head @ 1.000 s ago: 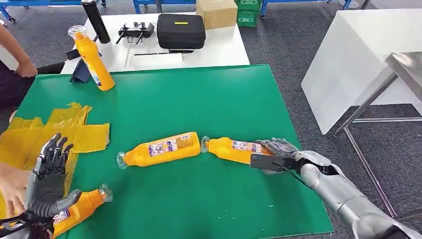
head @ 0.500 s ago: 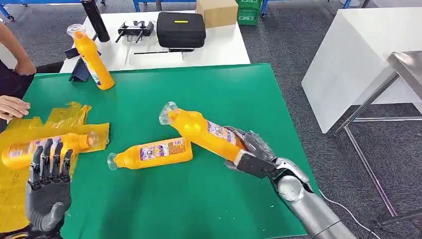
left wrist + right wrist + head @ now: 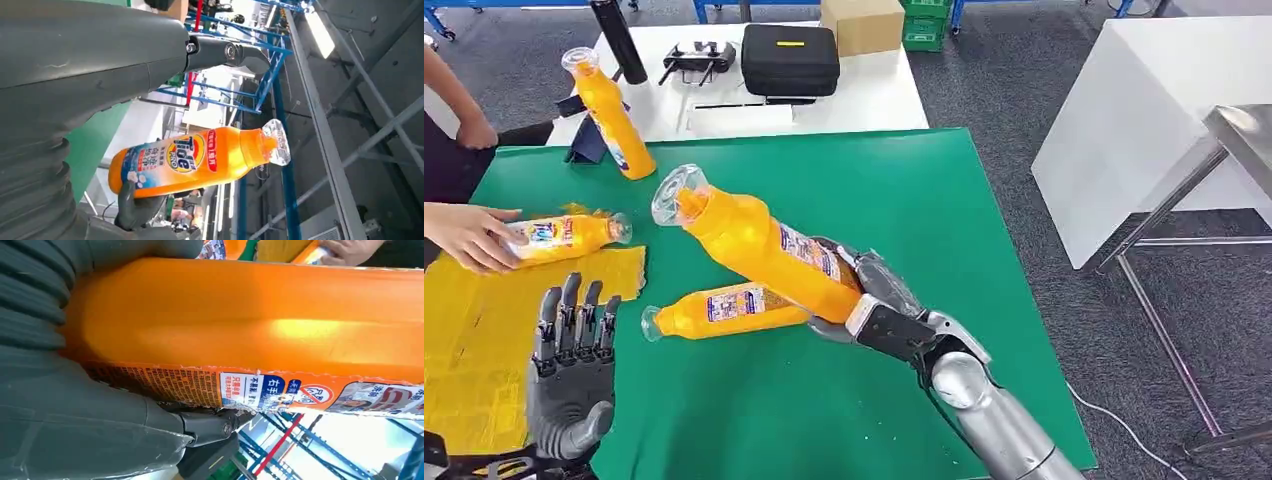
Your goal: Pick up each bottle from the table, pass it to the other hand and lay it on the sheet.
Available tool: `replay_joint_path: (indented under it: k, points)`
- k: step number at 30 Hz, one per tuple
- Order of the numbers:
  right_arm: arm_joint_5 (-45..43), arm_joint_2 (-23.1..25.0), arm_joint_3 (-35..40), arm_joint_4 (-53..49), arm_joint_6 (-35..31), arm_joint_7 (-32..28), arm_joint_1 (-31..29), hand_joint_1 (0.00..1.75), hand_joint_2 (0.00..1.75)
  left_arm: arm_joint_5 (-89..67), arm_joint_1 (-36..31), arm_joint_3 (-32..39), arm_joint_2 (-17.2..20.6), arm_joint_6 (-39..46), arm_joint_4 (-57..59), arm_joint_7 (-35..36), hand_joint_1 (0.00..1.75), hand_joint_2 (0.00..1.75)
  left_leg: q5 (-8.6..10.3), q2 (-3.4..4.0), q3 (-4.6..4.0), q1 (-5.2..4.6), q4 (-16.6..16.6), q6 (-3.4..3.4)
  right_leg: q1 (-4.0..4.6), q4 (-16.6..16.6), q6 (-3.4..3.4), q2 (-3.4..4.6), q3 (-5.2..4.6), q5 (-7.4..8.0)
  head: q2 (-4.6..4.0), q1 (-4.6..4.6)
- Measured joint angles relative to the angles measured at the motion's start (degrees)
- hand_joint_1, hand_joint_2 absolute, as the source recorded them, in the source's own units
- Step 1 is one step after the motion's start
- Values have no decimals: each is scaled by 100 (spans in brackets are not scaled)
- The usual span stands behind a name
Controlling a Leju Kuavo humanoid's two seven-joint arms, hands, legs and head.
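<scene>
My right hand (image 3: 879, 308) grips an orange bottle (image 3: 764, 250) by its base and holds it tilted above the green mat (image 3: 904, 200), clear cap up and toward my left side. The right wrist view has this bottle (image 3: 260, 325) pressed against the right hand (image 3: 75, 415). My left hand (image 3: 574, 365) is open, fingers spread upward, at the edge of the yellow sheet (image 3: 474, 330). From the left hand (image 3: 75, 75), the raised bottle (image 3: 200, 160) is seen a little way off. A second bottle (image 3: 724, 308) lies on the mat below the held one.
A person's hand (image 3: 469, 235) holds a third bottle (image 3: 564, 237) lying at the sheet's far edge. Another bottle (image 3: 609, 115) stands at the mat's back left. Behind the mat, a white table (image 3: 874, 100) carries a black case (image 3: 789, 58) and a cardboard box (image 3: 861, 22).
My right hand lifted its bottle off the mat and carried it up and toward my left. By my open left hand, a bottle lay on the sheet, and a person's hand took hold of it.
</scene>
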Motion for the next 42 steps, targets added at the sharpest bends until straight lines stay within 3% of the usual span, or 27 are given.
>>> replay_joint_path:
  k: [8, 20, 27, 36, 37, 38, 42]
  points:
    - [-61, 186, 144, 51, 138, 112, -123, 175, 175, 68, -52, -103, 0, -83, 4, 48, 0, 175, 0, 4, -1, 1, 0, 0, 1, 0, 0, 1, -2, 0, 0, 2]
    - [-83, 1335, 1365, 1521, 129, 236, -703, 175, 175, 207, -552, -553, 11, -70, 437, 114, 0, 175, 8, 2, -2, 11, -1, -13, 9, 3, -4, 1, -4, -1, 0, 0]
    - [293, 1587, 2105, 1845, 94, 203, -683, 175, 175, 227, -608, -544, 50, -70, 660, 122, 0, 175, 8, 2, -9, 10, -1, -13, 7, 2, -4, 1, -13, -1, 0, -2]
    - [326, 1646, 2457, 2112, -24, 214, -761, 175, 175, 219, -576, -544, 118, -70, 850, 72, 0, 175, 8, 4, -7, 10, -1, -13, 7, 2, -4, 2, -14, 0, 0, 2]
    - [330, 1650, 2487, 2146, -35, 214, -765, 175, 175, 221, -568, -540, 125, -70, 868, 68, 148, 175, 8, 4, -7, 10, -1, -13, 7, 2, -4, 2, -14, 0, 0, 2]
    - [334, 1652, 2507, 2168, -46, 212, -767, 175, 175, 221, -561, -540, 133, -70, 879, 68, 175, 175, 8, 4, -7, 10, -1, -13, 7, 2, -4, 2, -14, 0, 0, 2]
    - [339, 1659, 2577, 2284, -61, 210, -809, 175, 175, 221, -540, -529, 162, -70, 944, 55, 175, 175, 8, 5, -8, 10, -1, -13, 7, 2, -5, 2, -16, 0, 0, 2]
